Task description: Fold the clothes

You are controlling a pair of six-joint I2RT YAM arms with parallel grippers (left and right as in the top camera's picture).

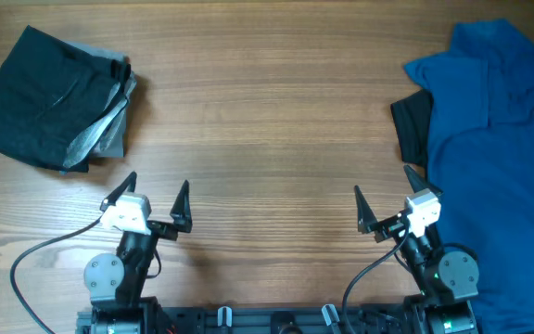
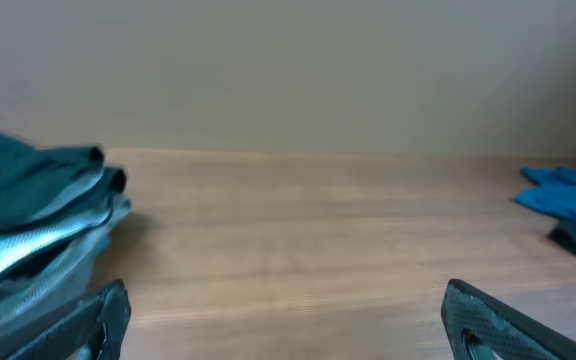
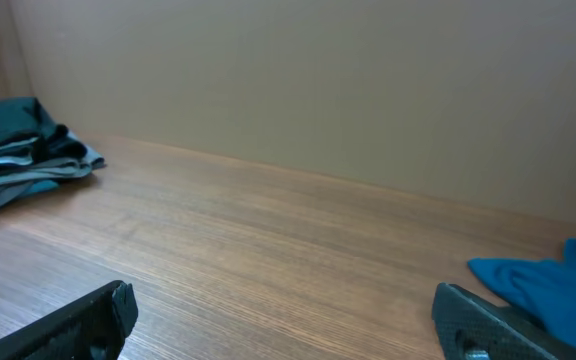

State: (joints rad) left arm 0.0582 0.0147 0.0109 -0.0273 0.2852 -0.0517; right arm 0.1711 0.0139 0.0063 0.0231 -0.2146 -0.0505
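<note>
Because the big blue polo shirt (image 1: 494,121) is floppy, we'd pinch its edge; left claw (image 1: 158,179) and right claw (image 1: 382,181) gape empty.

A broad stretch of bare wooden table (image 1: 267,139) runs between two piles, open to reach through. A folded stack of dark and grey clothes (image 1: 54,97) blocks the far left corner. A spread blue polo shirt (image 1: 499,139), lying over a black garment (image 1: 413,125), covers the right side.
</note>
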